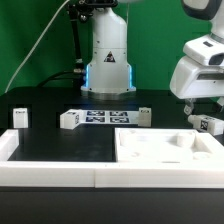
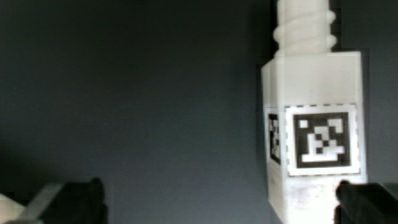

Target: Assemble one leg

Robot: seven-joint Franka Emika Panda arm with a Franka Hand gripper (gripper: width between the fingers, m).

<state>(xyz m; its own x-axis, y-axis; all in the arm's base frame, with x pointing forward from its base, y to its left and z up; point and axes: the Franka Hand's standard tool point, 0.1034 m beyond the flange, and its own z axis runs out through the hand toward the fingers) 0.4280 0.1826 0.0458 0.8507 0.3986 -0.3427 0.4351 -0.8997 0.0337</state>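
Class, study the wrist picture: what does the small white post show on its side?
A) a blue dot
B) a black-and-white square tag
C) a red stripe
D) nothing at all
B: the post carries a square tag printed in a black-and-white pattern on its side.

Wrist view edges cut off the leg point(image 2: 313, 110) and the 2 fingertips point(image 2: 80, 202) of the claw point(image 2: 222, 202).

A green backdrop point(image 1: 30, 40) hangs behind the black table point(image 1: 60, 143).
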